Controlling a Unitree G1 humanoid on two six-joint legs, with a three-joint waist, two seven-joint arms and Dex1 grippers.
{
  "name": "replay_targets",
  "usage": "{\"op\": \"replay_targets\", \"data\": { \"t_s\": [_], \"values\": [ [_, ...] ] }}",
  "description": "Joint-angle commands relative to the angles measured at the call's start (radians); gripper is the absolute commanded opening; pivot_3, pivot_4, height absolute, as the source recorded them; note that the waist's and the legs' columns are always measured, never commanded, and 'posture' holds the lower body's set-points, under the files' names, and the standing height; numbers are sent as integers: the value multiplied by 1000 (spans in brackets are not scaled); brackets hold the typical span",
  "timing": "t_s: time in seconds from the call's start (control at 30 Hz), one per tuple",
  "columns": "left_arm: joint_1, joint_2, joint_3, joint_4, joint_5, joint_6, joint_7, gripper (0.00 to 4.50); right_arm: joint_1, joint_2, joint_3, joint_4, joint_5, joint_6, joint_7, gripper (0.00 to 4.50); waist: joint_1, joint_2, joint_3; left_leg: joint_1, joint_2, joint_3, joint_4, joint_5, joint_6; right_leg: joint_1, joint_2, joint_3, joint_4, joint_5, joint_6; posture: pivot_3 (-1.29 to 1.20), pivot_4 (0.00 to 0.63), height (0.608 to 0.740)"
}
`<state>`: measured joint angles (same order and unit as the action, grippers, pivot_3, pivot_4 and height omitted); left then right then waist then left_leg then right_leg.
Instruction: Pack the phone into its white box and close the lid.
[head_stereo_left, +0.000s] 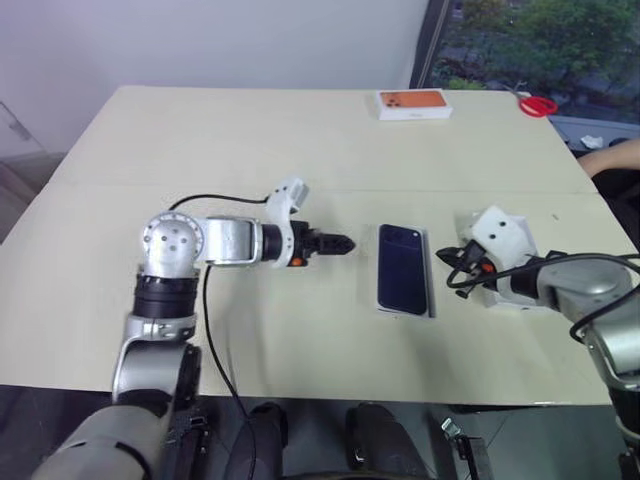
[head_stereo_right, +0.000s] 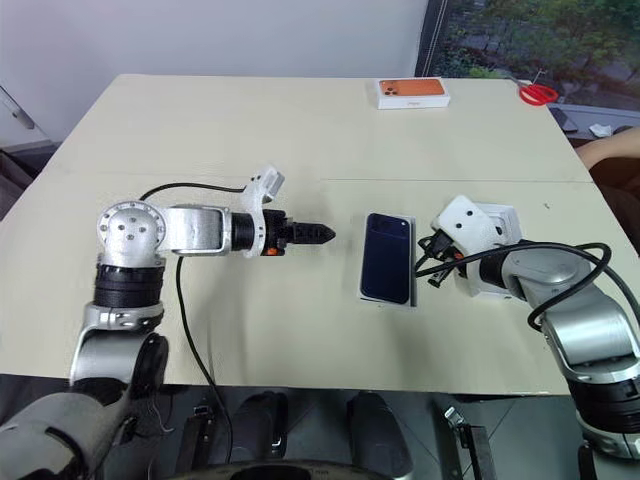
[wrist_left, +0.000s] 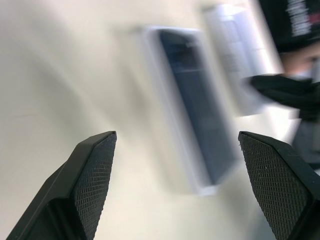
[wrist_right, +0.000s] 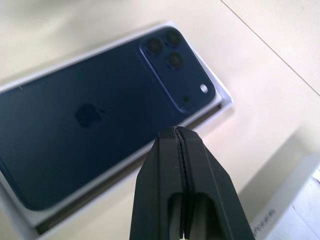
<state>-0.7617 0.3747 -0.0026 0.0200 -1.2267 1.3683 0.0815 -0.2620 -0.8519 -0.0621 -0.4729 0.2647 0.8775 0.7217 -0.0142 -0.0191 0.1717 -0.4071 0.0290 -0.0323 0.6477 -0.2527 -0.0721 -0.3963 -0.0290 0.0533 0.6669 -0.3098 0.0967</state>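
The dark navy phone (head_stereo_left: 402, 267) lies camera side up inside the shallow white box (wrist_right: 220, 106) at the middle of the table. My left gripper (wrist_left: 177, 145) is open and hovers to the left of the box, pointing toward it, with nothing between its fingers. On the box's other side my right gripper (wrist_right: 176, 131) is shut and empty, its tip just above the phone's long edge near the camera cluster. A flat white piece that looks like the lid (head_stereo_right: 507, 222) lies on the table under my right wrist, mostly hidden by the arm.
A white box with an orange top (head_stereo_left: 413, 103) sits at the far edge of the table, with red scissors (head_stereo_left: 537, 104) to its right. A person's arm (head_stereo_left: 612, 157) shows at the right edge. A black cable (head_stereo_left: 215, 320) hangs from my left arm.
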Motion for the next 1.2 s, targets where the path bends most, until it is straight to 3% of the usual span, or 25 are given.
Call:
{"op": "replay_targets", "data": {
  "t_s": [0.03, 0.17, 0.37, 1.2],
  "values": [
    [41, 116, -160, -143, 248, -208, -245, 4098, -44, 46, 49, -66, 21, 34, -32, 0, -2, 0, 0, 0, 0, 0, 0, 0, 0, 0, 0, 0, 0, 0, 0, 0, 150, 740],
    [118, 239, -285, -201, 479, -465, -498, 4098, -126, 142, 142, -55, 5, 118, -112, 0, 0, 1, 0, 0, 1, 0, -1, 0, 0, -1, 0, 0, 0, 0, -1, 0, 150, 740],
    [214, 297, -328, -220, 683, -734, -722, 4098, -221, 237, 213, -11, -6, 203, -191, 0, 4, 1, 1, -2, 1, 0, 0, -4, 7, -1, 0, 0, -1, 0, -1, 0, 150, 740],
    [292, 213, -225, -225, 805, -764, -833, 4098, -203, 200, 260, 2, -21, 286, -220, 0, 0, 1, 1, -1, 2, 0, 1, -6, 10, -1, 0, -1, 0, 0, 0, 0, 150, 740]
  ]
}}
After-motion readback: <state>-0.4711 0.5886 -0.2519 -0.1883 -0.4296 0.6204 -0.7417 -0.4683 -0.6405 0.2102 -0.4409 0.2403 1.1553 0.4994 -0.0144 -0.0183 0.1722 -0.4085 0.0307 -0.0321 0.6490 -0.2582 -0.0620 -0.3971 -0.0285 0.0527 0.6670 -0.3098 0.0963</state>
